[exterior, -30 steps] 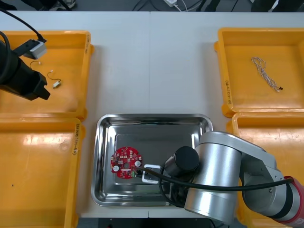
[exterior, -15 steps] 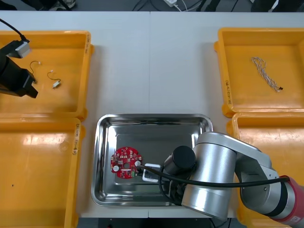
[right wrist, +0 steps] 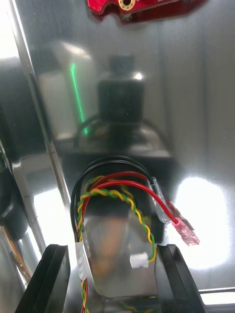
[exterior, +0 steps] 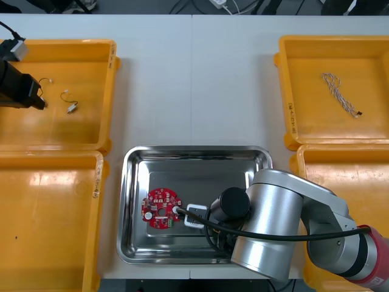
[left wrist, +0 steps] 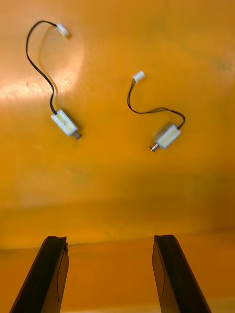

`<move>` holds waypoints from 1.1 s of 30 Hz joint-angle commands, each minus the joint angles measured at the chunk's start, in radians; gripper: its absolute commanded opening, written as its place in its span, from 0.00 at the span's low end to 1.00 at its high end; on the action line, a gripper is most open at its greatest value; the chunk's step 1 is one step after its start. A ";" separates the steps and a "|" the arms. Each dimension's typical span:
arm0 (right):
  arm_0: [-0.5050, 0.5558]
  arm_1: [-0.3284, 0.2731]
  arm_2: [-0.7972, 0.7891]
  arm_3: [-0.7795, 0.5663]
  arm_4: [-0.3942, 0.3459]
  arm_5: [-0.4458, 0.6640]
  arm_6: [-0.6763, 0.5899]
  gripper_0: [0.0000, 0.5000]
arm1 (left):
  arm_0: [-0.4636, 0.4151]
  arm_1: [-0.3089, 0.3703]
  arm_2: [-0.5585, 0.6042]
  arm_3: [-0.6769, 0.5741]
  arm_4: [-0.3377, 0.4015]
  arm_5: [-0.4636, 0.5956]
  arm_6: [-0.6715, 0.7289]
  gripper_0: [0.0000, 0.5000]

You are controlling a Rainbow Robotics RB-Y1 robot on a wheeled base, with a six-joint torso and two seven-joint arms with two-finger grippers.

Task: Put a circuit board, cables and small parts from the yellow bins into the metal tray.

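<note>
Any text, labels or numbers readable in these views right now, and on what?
No text is legible.
Dark print on the rim of the near left yellow bin: too small to read.
Dark print on the rim of the far right yellow bin: too small to read.
Markings on the red circuit board in the metal tray: too small to read.

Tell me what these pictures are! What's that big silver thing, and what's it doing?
That big silver thing is a robot's right arm. One picture looks down on the light table from above. The other two come from cameras on the robot's wrists. The right jaws stand open in the shiny metal tray, with a bundle of red, black and yellow-green cables between them, near a round red circuit board. The left arm hovers over a yellow bin, the left jaws open above two small metal parts with black wires.
</note>
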 commanded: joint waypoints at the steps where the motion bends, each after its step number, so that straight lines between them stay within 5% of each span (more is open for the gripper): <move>1: 0.009 0.006 0.006 -0.040 0.013 0.008 0.030 1.00 | -0.052 0.041 0.013 0.022 -0.023 -0.069 0.109 1.00; 15: -0.005 0.015 -0.109 -0.122 -0.058 0.140 0.027 1.00 | -0.052 0.027 -0.027 0.158 -0.050 -0.268 0.201 1.00; 26: -0.078 0.010 -0.365 -0.145 -0.285 0.167 0.019 1.00 | -0.052 0.016 -0.127 0.212 -0.064 -0.380 0.324 1.00; 33: -0.133 -0.052 -0.548 -0.145 -0.415 0.167 -0.006 1.00 | -0.050 -0.001 -0.159 0.215 -0.083 -0.432 0.382 1.00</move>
